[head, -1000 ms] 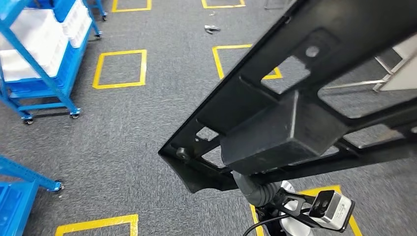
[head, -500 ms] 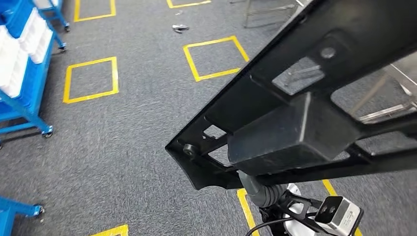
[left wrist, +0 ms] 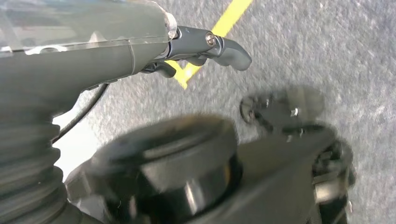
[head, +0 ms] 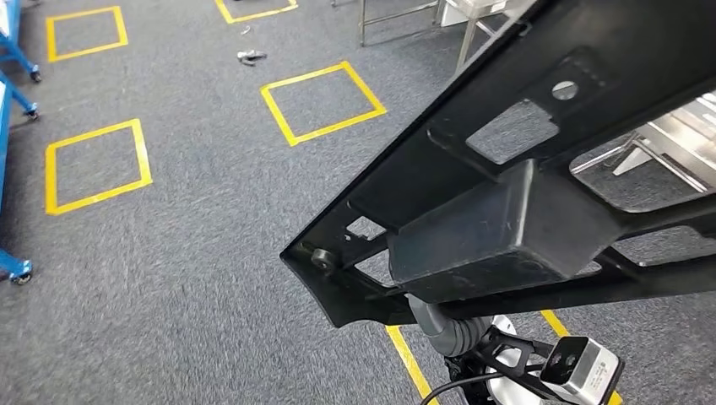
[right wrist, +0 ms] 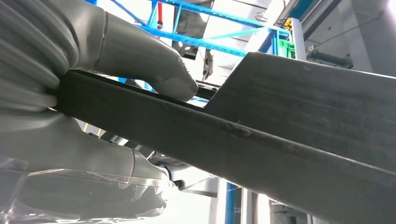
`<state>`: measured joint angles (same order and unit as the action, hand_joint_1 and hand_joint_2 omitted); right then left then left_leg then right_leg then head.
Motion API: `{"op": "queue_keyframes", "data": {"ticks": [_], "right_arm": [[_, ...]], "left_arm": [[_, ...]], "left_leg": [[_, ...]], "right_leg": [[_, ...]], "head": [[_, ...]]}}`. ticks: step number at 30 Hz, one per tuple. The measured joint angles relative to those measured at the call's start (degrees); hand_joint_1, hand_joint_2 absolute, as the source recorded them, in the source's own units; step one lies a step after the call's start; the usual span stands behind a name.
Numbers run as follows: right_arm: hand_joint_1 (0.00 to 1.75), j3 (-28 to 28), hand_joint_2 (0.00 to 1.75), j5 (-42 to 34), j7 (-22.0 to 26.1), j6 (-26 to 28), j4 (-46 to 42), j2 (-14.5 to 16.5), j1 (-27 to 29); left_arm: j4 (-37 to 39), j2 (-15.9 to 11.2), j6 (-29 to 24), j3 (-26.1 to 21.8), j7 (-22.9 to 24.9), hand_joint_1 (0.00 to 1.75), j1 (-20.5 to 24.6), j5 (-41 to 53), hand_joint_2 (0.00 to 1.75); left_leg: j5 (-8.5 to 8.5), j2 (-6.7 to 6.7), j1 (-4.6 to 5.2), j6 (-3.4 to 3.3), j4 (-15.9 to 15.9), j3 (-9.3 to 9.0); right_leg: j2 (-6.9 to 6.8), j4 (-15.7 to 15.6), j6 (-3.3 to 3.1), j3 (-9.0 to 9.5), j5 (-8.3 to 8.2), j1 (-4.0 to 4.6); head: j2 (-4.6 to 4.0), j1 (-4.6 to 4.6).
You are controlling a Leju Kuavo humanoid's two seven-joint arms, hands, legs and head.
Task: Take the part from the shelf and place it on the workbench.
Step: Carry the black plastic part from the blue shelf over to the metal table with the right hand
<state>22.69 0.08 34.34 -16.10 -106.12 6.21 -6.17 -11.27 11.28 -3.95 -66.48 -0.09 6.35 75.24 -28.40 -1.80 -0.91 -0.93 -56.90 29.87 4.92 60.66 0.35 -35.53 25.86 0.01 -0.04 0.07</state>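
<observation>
Above grey carpet (head: 194, 253) marked with yellow tape squares (head: 323, 102), right hand (right wrist: 93, 112) clamps the long black plastic frame part (head: 523, 194); left hand (left wrist: 205, 44) hangs, fingers open, holding nothing

The long black part (head: 523, 202) spans the right of the head view; metal table legs (head: 405, 21) stand ahead, a blue shelf (head: 10, 152) at left; grey floor (head: 186, 253) lies open between.

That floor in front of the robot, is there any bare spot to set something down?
Yes: open grey carpet lies between the yellow squares and the blue cart wheel. It's crowded at right, where the big black part hangs over metal table legs.
</observation>
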Motion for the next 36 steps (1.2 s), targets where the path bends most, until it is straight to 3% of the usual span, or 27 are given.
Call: {"op": "queue_keyframes", "data": {"ticks": [2,4,5,6,8,9,11,13,15,16,18,20,21,22,24,25,27,29,31,33,35,36], "right_arm": [[1.75,0.0,1.75,-0.1,0.0,-0.1,-0.1,0.0,-0.2],[1.75,0.0,1.75,-0.1,0.0,-0.3,-0.1,0.0,-0.2],[1.75,0.0,1.75,-0.1,0.0,-0.3,-0.1,0.0,-0.1],[1.75,0.0,1.75,-0.1,0.0,-0.2,-0.1,0.0,-0.1],[1.75,0.0,1.75,-0.1,0.0,-0.2,-0.1,0.0,-0.1],[1.75,0.0,1.75,-0.1,0.0,-0.2,0.0,0.0,-0.1],[1.75,0.0,1.75,-0.1,0.0,-0.2,0.0,0.0,-0.1],[1.75,-0.1,1.75,-0.1,0.0,-0.1,-0.1,0.0,-0.1],[1.75,-0.1,1.75,-0.2,0.1,-0.1,-0.2,0.0,-0.1],[1.75,-0.2,1.75,-0.2,0.1,-0.1,-0.2,0.1,-0.1],[1.75,-0.2,1.75,-0.2,0.1,-0.2,-0.3,0.2,-0.3],[1.75,-0.2,1.75,-0.2,0.0,-0.2,-0.2,0.3,-0.3],[1.75,-0.2,1.75,-0.2,0.0,-0.2,-0.2,0.3,-0.2],[1.75,-0.2,1.75,-0.2,0.0,-0.2,-0.2,0.3,-0.2],[1.75,-0.2,1.75,-0.2,0.0,-0.3,-0.2,0.3,-0.2],[1.75,-0.2,1.75,-0.2,0.0,-0.3,-0.2,0.3,-0.3],[1.75,-0.1,1.75,-0.2,0.0,-0.3,-0.2,0.3,-0.2],[1.75,-0.1,1.75,-0.2,0.0,-0.3,-0.3,0.3,-0.2],[1.75,-0.2,1.75,-0.2,0.0,-0.3,-0.4,0.3,-0.4],[1.75,-0.1,1.75,-0.2,-0.1,-0.3,-0.4,0.3,-0.6],[1.75,-0.1,1.75,-0.2,-0.2,-0.3,-0.4,0.3,-0.6],[1.75,-0.1,1.75,-0.2,-0.2,-0.3,-0.4,0.3,-0.6]], "left_arm": [[0.0,0.0,-0.1,0.0,0.0,0.0,-0.1,0.1,1.75],[0.0,-0.1,-0.1,0.0,0.0,0.0,-0.3,0.1,1.75],[0.0,-0.2,-0.1,0.0,0.0,0.0,-0.4,0.1,1.75],[0.0,-0.2,-0.1,0.0,0.0,0.0,-0.4,0.1,1.75],[0.0,-0.2,-0.1,0.0,0.1,0.0,-0.4,0.1,1.75],[0.0,-0.2,0.0,0.0,0.1,0.0,-0.5,0.1,1.75],[0.0,-0.2,0.1,0.0,0.0,0.0,-0.5,0.1,1.75],[0.0,-0.2,0.2,0.0,0.0,0.0,-0.6,0.1,1.75],[0.0,-0.2,0.3,0.1,-0.1,0.0,-0.4,0.1,1.75],[0.0,-0.2,0.3,0.1,-0.1,0.0,-0.4,0.2,1.75],[0.0,-0.2,0.5,0.1,-0.1,0.0,-0.4,0.3,1.75],[0.0,-0.2,0.6,0.1,-0.2,0.0,-0.2,0.4,1.75],[0.0,-0.2,0.7,0.1,-0.2,0.0,0.0,0.4,1.75],[0.0,-0.2,0.7,0.1,-0.1,0.0,0.0,0.4,1.75],[0.0,-0.3,0.7,0.1,-0.1,0.0,0.0,0.5,1.75],[0.0,-0.3,0.8,0.1,-0.1,0.0,-0.1,0.5,1.75],[0.0,-0.5,1.2,0.1,-0.1,0.0,-0.1,0.4,1.75],[0.0,-0.4,1.5,0.2,-0.2,0.0,0.1,0.4,1.75],[0.0,-0.3,1.6,0.2,-0.2,0.0,0.2,0.4,1.75],[0.0,-0.3,1.6,0.3,-0.2,0.0,0.0,0.4,1.75],[0.0,-0.3,1.5,0.4,-0.3,0.0,-0.1,0.4,1.75],[0.0,-0.3,1.5,0.4,-0.4,0.0,-0.1,0.4,1.75]], "left_leg": [[-0.13,1.22,-0.13,-0.32,0.2,-0.69],[-0.57,2.54,-0.13,-0.34,0.2,-1.13],[-0.89,3.18,-0.15,-0.23,0.2,-1.45],[-1.27,3.85,-0.2,-0.1,0.2,-1.91],[-2.22,5.13,-0.31,0.32,0.2,-3.17],[-2.68,5.73,-0.3,0.61,0.2,-3.81],[-3.53,6.86,0.01,1.43,0.3,-4.58],[-3.99,7.75,0.34,2.22,0.2,-5.3],[-4.19,6.53,0.16,2.6,-2.0,-4.81],[-4.73,5.28,0.01,2.69,-4.5,-3.43],[-7.4,3.06,-0.14,2.77,-11.8,1.11],[-9.54,2.48,-0.06,2.83,-16.9,5.02],[-8.95,2.39,0.0,2.76,-16.9,5.78],[-7.09,2.27,0.04,2.58,-15.1,5.68],[-1.74,0.69,0.12,1.87,-8.6,4.14],[-0.5,-0.5,0.2,1.44,-5.6,3.71],[0.32,-2.17,0.45,0.76,-2.8,3.51],[1.08,-1.45,0.42,0.32,-1.8,3.12],[1.64,-0.17,0.08,-0.19,-0.8,2.32],[1.72,1.2,0.01,-0.58,-0.2,1.8],[1.44,2.6,0.05,-0.67,-0.2,1.67],[1.26,3.24,0.04,-0.6,-0.3,1.57]], "right_leg": [[-2.81,5.0,0.66,-2.71,2.5,-0.07],[-4.07,11.5,1.37,-6.71,4.8,-0.48],[-4.31,13.1,1.56,-7.97,4.79,-0.72],[-4.57,12.7,1.63,-8.21,3.66,-0.95],[-5.98,6.5,1.62,-5.88,-0.79,-1.17],[-7.29,3.2,1.52,-4.63,-2.19,-0.88],[-9.25,-0.2,0.48,-3.54,-2.73,-0.1],[-8.69,-0.4,-0.84,-3.49,-2.24,0.17],[-7.26,-0.8,-1.5,-2.9,-2.08,-0.1],[-6.62,-1.0,-1.79,-2.55,-1.93,-0.2],[-5.32,-1.1,-2.34,-2.02,-1.55,-0.23],[-3.77,-1.1,-2.66,-1.43,-1.14,-0.08],[-2.96,-1.1,-2.7,-1.05,-0.94,0.02],[-2.14,-1.1,-2.69,-0.62,-0.74,0.12],[-0.65,-1.1,-2.57,0.07,-0.46,0.21],[0.04,-1.1,-2.39,0.05,-0.46,0.12],[1.14,-1.0,-1.68,-0.38,-0.41,-0.2],[1.92,-1.0,-0.8,-0.52,-0.33,-0.32],[0.07,0.3,-0.05,-0.98,0.71,-0.07],[-3.04,5.8,0.65,-3.65,3.74,-0.12],[-4.25,12.0,1.27,-6.96,6.09,-0.72],[-4.5,12.8,1.55,-7.5,5.81,-1.02]], "head": [[0.0,0.34],[-0.01,0.46],[0.0,0.46],[0.0,0.46],[0.0,0.48],[0.0,0.47],[0.01,0.51],[0.01,0.51],[0.0,0.45],[0.0,0.42],[0.0,0.34],[0.0,0.3],[0.0,0.3],[0.0,0.31],[0.0,0.36],[0.0,0.41],[0.0,0.35],[0.0,0.15],[0.0,0.31],[0.0,0.62],[0.0,0.73],[0.0,0.75]]}}
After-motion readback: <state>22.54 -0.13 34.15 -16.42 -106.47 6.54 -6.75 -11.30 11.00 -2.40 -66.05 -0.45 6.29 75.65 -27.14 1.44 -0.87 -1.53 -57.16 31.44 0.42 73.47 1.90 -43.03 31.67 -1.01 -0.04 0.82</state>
